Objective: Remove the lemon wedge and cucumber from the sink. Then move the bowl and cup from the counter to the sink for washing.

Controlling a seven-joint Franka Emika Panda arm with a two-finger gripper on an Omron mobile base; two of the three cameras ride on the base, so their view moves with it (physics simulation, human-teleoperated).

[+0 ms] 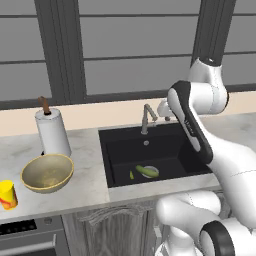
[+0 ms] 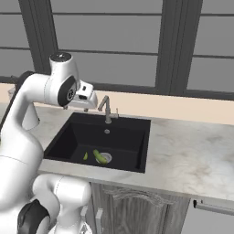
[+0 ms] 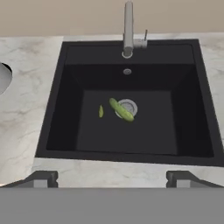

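Note:
The dark green cucumber (image 1: pixel 146 171) (image 2: pixel 99 156) (image 3: pixel 121 110) lies across the round drain on the floor of the black sink (image 1: pixel 115 145) (image 2: pixel 132 137) (image 3: pixel 65 113). The tiny yellow-green lemon wedge (image 1: pixel 131 175) (image 2: pixel 85 156) (image 3: pixel 101 111) rests just left of it. On the counter (image 1: pixel 90 170) left of the sink sit the tan bowl (image 1: pixel 47 172) and, at the far left edge, the yellow cup (image 1: pixel 7 194). My gripper (image 1: pixel 166 116) (image 2: pixel 87 106) (image 3: pixel 112 180) hovers high above the sink well in front of the faucet. It is open, with nothing between its fingers.
A grey faucet (image 1: pixel 146 117) (image 2: pixel 107 109) (image 3: pixel 128 28) rises at the sink's back rim. A paper towel roll (image 1: pixel 52 131) stands behind the bowl. A stove edge (image 1: pixel 25 230) shows at the lower left. Bare counter (image 2: pixel 192 151) stretches right of the sink.

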